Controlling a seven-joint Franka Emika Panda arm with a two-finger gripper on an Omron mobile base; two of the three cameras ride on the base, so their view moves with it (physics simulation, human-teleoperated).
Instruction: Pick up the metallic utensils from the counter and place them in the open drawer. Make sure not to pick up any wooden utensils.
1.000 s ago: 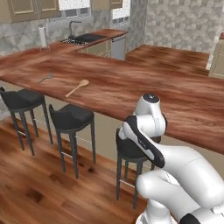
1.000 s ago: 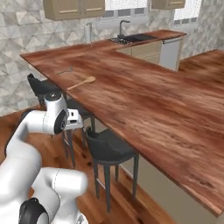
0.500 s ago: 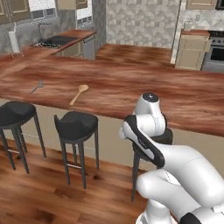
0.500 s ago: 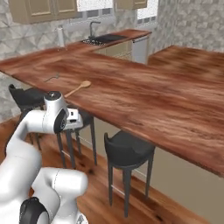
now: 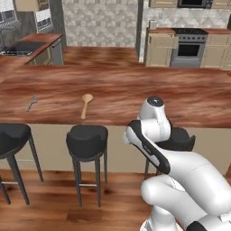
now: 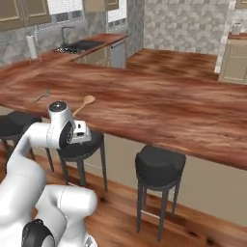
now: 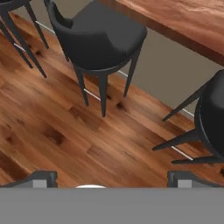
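A small silver fork (image 5: 31, 103) (image 6: 42, 95) lies on the reddish-brown counter (image 5: 135, 90) (image 6: 159, 101) near its front edge. Right of it rests the tan wooden spoon (image 5: 85, 104) (image 6: 83, 103). My gripper (image 7: 113, 181) hangs folded close to the arm, below the counter's front edge, pointing down at the wood floor. Its fingertips (image 7: 41, 178) stand wide apart, open, with nothing between them. I can make out the open drawer among the far cabinets.
Black stools (image 5: 86, 140) (image 6: 159, 166) (image 7: 103, 37) line the counter's front, bare floor right under the hand. A sink (image 6: 77, 47) and a paper towel roll (image 6: 32, 46) sit on the far left counter. A stove (image 5: 189, 47) stands at the back.
The whole scene has swung as the base turned, so the counter now runs straight across. Fork and spoon lie as before on it. The gripper stays open.
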